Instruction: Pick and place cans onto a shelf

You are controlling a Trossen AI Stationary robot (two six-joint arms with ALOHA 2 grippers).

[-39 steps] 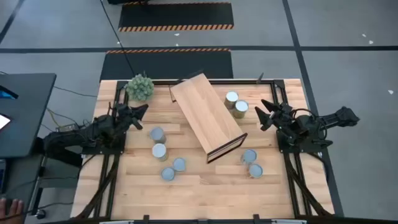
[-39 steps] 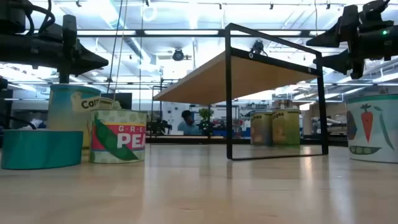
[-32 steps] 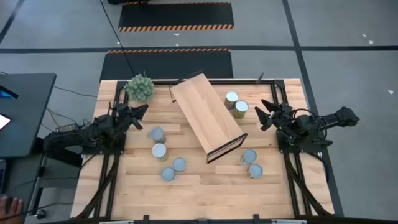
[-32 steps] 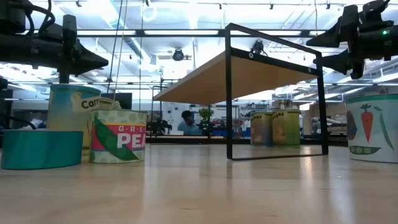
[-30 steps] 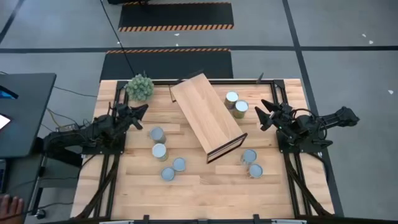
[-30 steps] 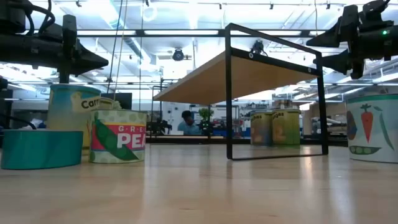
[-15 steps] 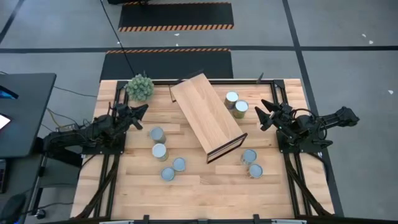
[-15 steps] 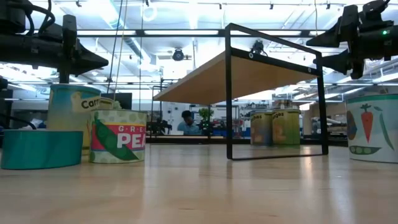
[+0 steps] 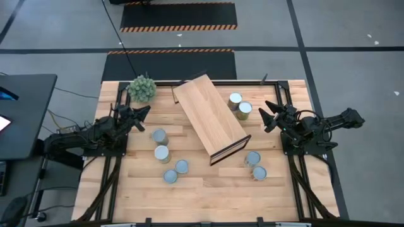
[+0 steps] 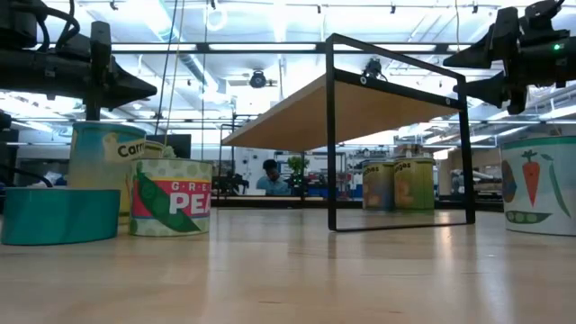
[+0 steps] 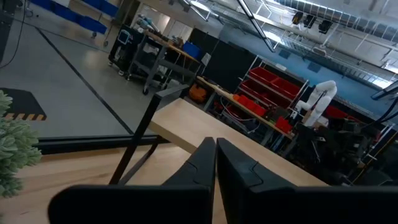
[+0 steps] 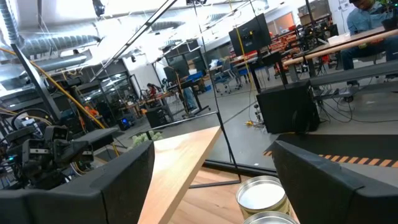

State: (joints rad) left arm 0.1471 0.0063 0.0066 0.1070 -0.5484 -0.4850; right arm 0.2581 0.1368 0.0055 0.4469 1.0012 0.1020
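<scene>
The shelf [image 9: 209, 117] is a light-wood plank on a dark frame, standing slantwise on the table's middle; the low view shows its plank [image 10: 378, 103] raised on thin black legs. Several cans stand upright on the tabletop: two [image 9: 240, 104] to the right of the shelf near its far end, two [image 9: 255, 165] at the near right, and several [image 9: 165, 156] at the left. My left gripper [image 9: 146, 110] is shut and hovers level at the left edge, pointing at the shelf [image 11: 186, 124]. At the right edge, my right gripper [image 9: 267, 113] hovers open, facing the two far cans [image 12: 261, 194].
A green spiky plant ball [image 9: 142, 88] sits at the table's far left corner. A dark frame runs along the table's edges [image 9: 189, 82]. Bare tabletop lies along the near edge [image 9: 208, 198]. Beyond the table the low view shows a workshop with a seated person [image 10: 269, 177].
</scene>
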